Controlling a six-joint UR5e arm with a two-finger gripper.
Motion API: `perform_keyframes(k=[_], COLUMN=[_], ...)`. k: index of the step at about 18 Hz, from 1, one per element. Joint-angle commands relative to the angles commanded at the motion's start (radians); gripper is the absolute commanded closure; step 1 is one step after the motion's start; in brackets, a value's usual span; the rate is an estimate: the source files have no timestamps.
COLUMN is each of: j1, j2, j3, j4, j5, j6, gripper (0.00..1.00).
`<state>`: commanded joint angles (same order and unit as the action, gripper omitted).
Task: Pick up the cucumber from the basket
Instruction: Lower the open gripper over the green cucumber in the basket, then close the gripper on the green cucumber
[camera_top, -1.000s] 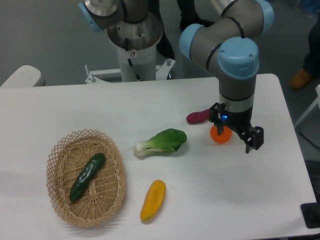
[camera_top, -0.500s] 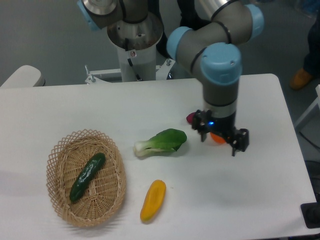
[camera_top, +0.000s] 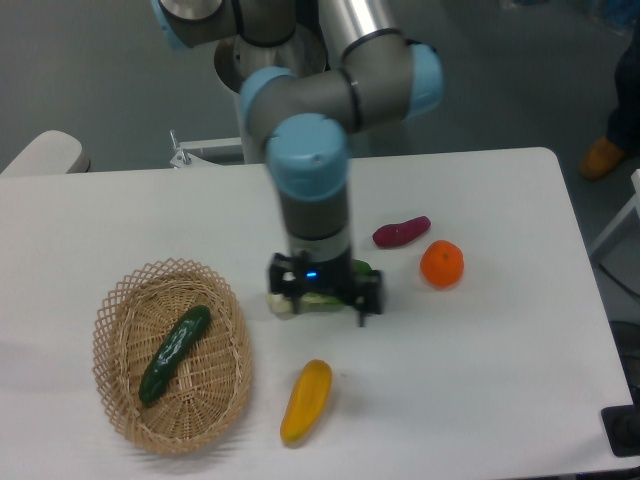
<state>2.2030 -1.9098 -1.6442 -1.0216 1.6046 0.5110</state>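
Observation:
The dark green cucumber (camera_top: 174, 352) lies slantwise inside the oval tan wicker basket (camera_top: 130, 415) at the table's front left. My gripper (camera_top: 322, 304) hangs above the middle of the table, right of the basket and well apart from the cucumber. Its two dark fingers (camera_top: 367, 296) stand spread apart with nothing between them. It partly hides the bok choy behind it.
A bok choy (camera_top: 283, 300) lies just behind the gripper, mostly hidden. A yellow elongated fruit (camera_top: 306, 401) lies at the front, right of the basket. A purple sweet potato (camera_top: 400, 231) and an orange (camera_top: 442, 264) lie to the right.
The arm has swung left from over the orange to the middle of the table, over the bok choy. The orange now shows fully. The cucumber and basket have not moved.

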Motion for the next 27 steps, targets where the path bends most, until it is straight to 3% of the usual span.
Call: perform_keyframes(k=[4, 10, 14, 25, 26, 27], j1=[-0.084, -0.19, -0.216, -0.217, -0.217, -0.217], j2=[-0.02, -0.08, -0.129, -0.176, -0.181, -0.184], j3=[-0.043, -0.045, -0.04, -0.031, -0.029, -0.029], j4=[0.005, 0.021, 0.092, 0.115, 0.126, 0.132], j5=[-0.006, -0.008, -0.006, 0.0, 0.0, 0.0], j6=[-0.06, -0.1, -0.115, -0.111, -0.109, -0.108], gripper=[0.0, 0.0, 0.0, 0.0, 0.03, 0.18])
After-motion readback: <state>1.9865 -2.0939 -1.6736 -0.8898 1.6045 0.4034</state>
